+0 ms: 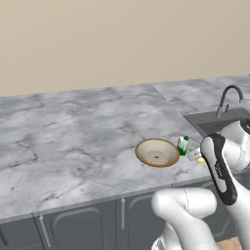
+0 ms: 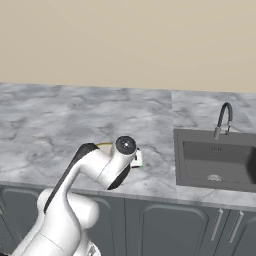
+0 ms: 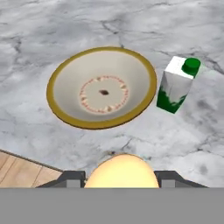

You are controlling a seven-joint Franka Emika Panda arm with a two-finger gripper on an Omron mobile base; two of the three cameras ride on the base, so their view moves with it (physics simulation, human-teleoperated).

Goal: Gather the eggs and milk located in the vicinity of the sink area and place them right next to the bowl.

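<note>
Bowl [image 3: 101, 87]: on the counter [image 1: 73, 136] left of the sink [image 2: 215, 157], empty.

Milk [image 3: 177, 85]: upright, just beside the bowl's rim on the sink side; apparently delivered.

Egg [image 3: 121, 171]: clamped between the fingers of the gripper [image 3: 121, 177], above the counter on the sink side of the bowl, presumably carried in for placing.

Likely step: lower it onto bare counter near the rim. Risk: a round egg may roll toward the edge once let go.
</note>
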